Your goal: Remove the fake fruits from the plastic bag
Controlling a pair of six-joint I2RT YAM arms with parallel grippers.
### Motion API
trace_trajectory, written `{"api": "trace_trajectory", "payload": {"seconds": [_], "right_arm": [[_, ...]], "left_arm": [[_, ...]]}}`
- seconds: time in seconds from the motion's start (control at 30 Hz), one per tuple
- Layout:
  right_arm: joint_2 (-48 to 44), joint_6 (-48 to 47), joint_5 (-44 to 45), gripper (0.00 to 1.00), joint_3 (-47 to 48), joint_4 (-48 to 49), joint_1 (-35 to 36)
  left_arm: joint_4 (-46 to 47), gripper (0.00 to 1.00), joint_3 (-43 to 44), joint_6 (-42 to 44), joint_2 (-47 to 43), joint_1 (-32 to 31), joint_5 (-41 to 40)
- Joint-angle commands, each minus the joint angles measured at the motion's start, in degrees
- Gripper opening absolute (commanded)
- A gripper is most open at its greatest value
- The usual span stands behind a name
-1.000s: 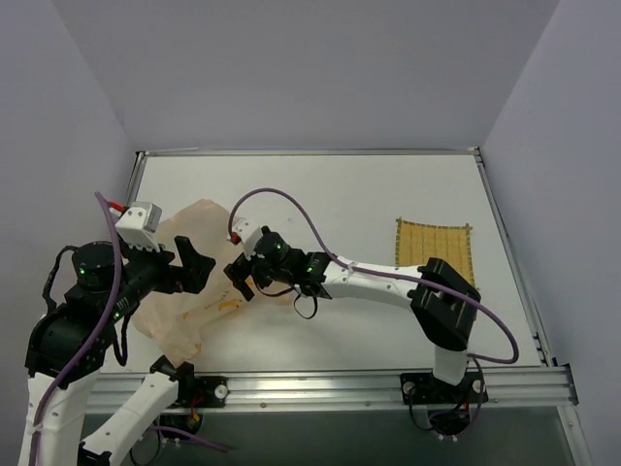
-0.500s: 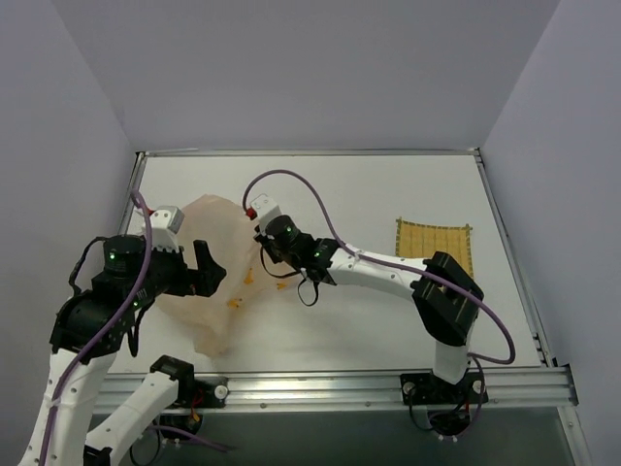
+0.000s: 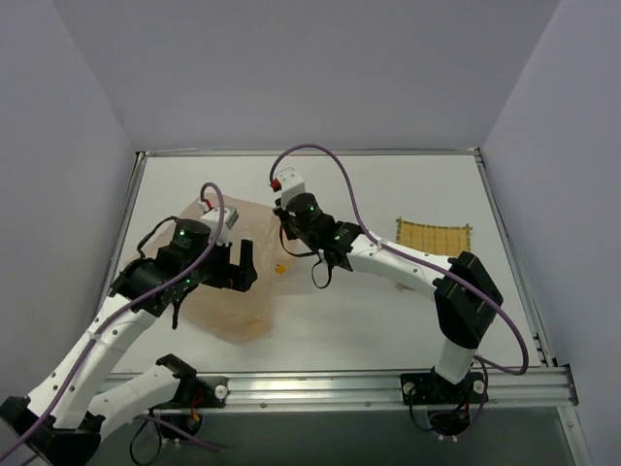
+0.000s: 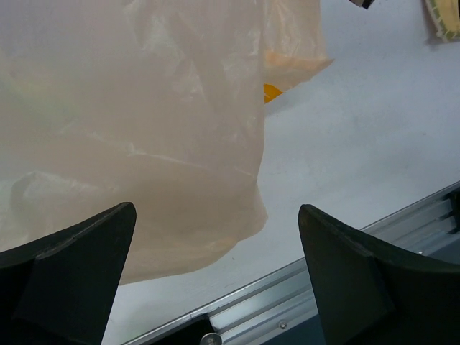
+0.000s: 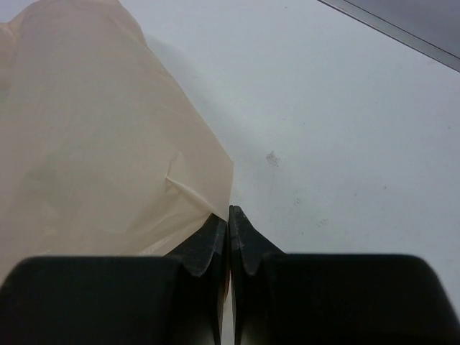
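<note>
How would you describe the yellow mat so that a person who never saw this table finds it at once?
Start from the white table and go to its right half, near the right edge. A flat yellow woven square mat lies there alone. Unlike the crinkly translucent peach-beige plastic bag on the left, it is opaque and gridded.

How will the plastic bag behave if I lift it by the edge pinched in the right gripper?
Probably floppy: the plastic bag drapes in soft creases from the shut right gripper, so it should sag rather than hold shape. Likely light and thin, since it looks translucent. It may slip; only a narrow edge is pinched.
</note>
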Motion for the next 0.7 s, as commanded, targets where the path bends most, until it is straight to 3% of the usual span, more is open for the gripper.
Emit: {"api": "trace_trajectory", "payload": {"seconds": [0.0,0.13,0.47,0.63,0.67], "right_arm": [[-1.42,1.00,-0.47,0.00,2.69,0.81,-0.89],[-1.59,1.61,-1.60,0.00,2.60,0.64,-1.85],[-4.31,3.72,-7.41,0.00,-0.12,0.37,-5.63],[-5.81,5.13,-11.98,0.00,-1.70,0.46,-7.04],[-6.07,5.30,-12.42,0.00,-1.97,0.63,-7.47]], "left_arm": [[2.87,0.95,0.84,-2.29,1.88,-7.77,-12.89],[1.82,0.94,-0.48,-5.36,6.79,-19.81,-29.22],[6.29,0.95,-5.67,-11.25,11.46,-25.80,-36.81],[7.61,1.00,-6.98,-15.29,17.17,-29.33,-49.03],[9.44,0.94,-7.77,-15.73,18.05,-29.25,-49.82]]}}
